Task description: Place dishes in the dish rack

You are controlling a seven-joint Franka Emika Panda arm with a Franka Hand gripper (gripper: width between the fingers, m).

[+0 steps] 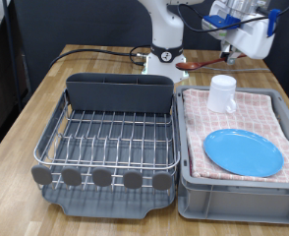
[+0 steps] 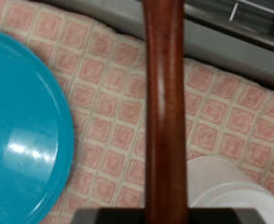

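my exterior view looks from the front, high up, across the dish rack (image 1: 110,133) toward the arm's base. my wrist view hangs close over the pink cloth (image 2: 100,65). both catch the plate (image 1: 242,151) and cup (image 1: 222,93).

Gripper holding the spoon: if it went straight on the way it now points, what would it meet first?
Probably the pink checked cloth lining the grey bin, between the plate and cup. The gripper holds the wooden spoon above it; depth is unclear.

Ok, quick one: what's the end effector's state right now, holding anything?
End effector: closed on the wooden spoon, raised above the far end of the cloth-lined bin.
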